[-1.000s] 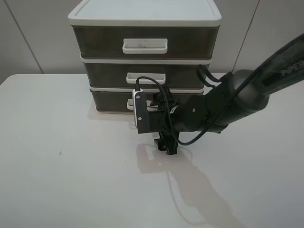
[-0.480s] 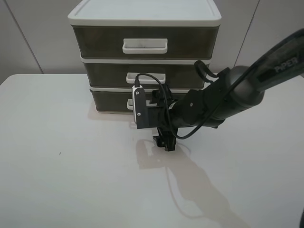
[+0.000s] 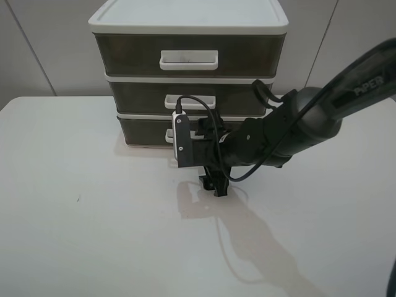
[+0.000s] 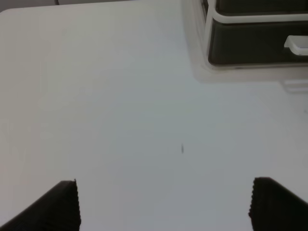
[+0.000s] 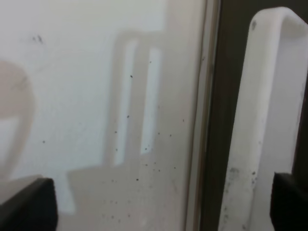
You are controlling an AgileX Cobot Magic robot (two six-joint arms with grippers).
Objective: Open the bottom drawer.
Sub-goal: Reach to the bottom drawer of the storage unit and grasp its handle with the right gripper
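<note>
The bottom drawer [image 3: 143, 131] is the lowest of three smoky drawers in the white-framed unit and stands shut. Its white loop handle [image 3: 169, 134] is mostly hidden behind my right gripper [image 3: 209, 161]. That gripper is turned on its side right in front of the drawer, with one finger [image 3: 214, 185] low by the table. In the right wrist view the handle [image 5: 262, 120] lies between the open fingertips [image 5: 30, 201], close to the far one. My left gripper [image 4: 163, 204] is open and empty above the table, away from the drawer [image 4: 255, 45].
The middle drawer [image 3: 139, 97] and top drawer [image 3: 127, 57] stand above, both shut. The unit sits at the back of a white table [image 3: 80, 210]. A black cable [image 3: 195, 105] loops off the right wrist. A grey wall stands behind.
My right gripper has moved slightly toward the drawer front over the last second, then held still. The drawer has not moved.
</note>
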